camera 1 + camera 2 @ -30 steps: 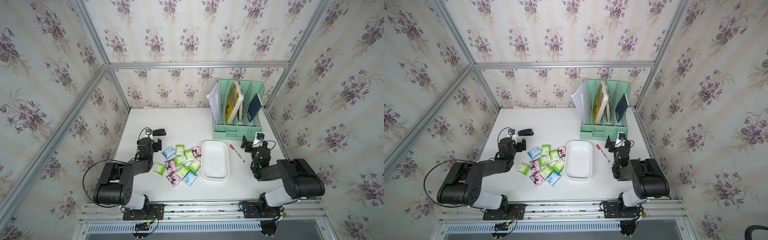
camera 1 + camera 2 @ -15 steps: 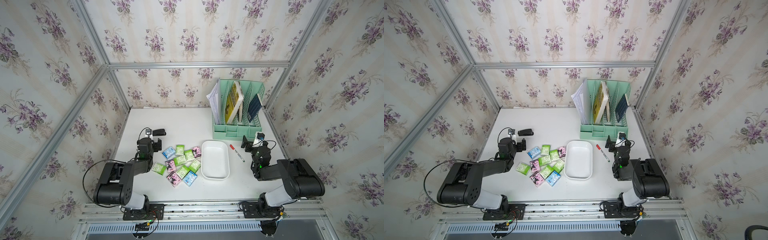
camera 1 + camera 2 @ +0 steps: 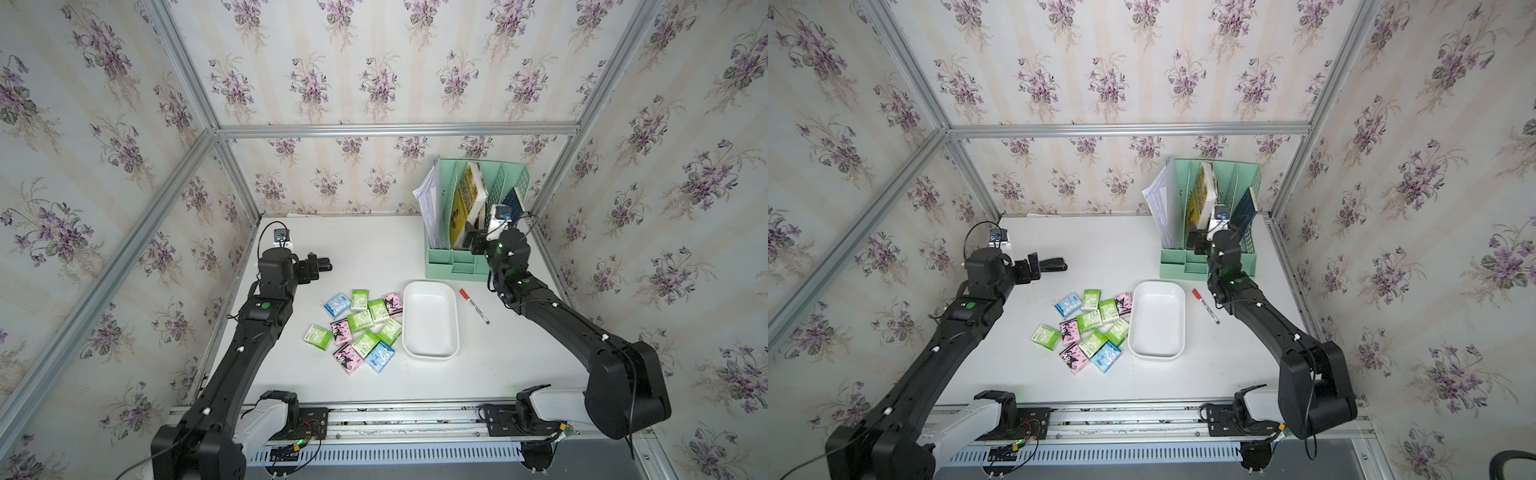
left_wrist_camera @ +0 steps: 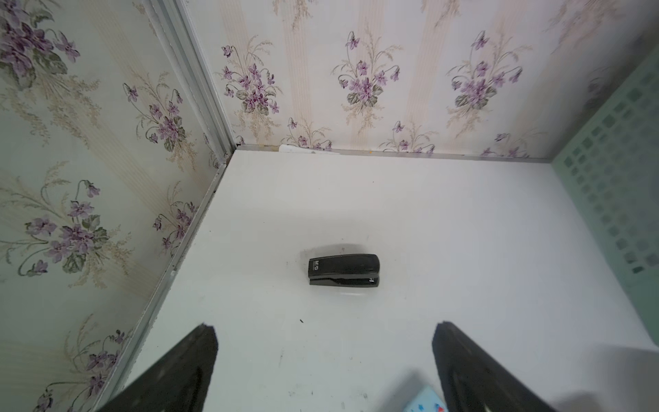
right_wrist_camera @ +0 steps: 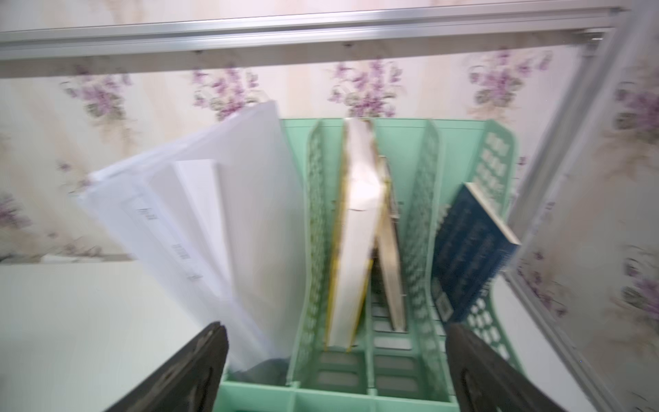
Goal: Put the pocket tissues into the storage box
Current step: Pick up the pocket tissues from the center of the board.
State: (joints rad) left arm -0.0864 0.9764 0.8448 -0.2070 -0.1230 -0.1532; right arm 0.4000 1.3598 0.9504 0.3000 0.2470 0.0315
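Observation:
The pocket tissues lie in a loose cluster of green, pink and blue packs on the white table, just left of the storage box. The storage box is a shallow white tray with nothing in it. My left gripper hovers open behind the cluster, holding nothing; a blue pack's corner shows beside one finger. My right gripper is open and holds nothing, raised in front of the green organizer, behind the box.
A mint green desk organizer with papers and books stands at the back right. A red-capped pen lies right of the box. A black stapler lies ahead of the left gripper. Papered walls enclose the table.
Both arms have risen from their low folded pose and stretched out; both grippers have moved up and toward the back wall. The packs and the box have not moved.

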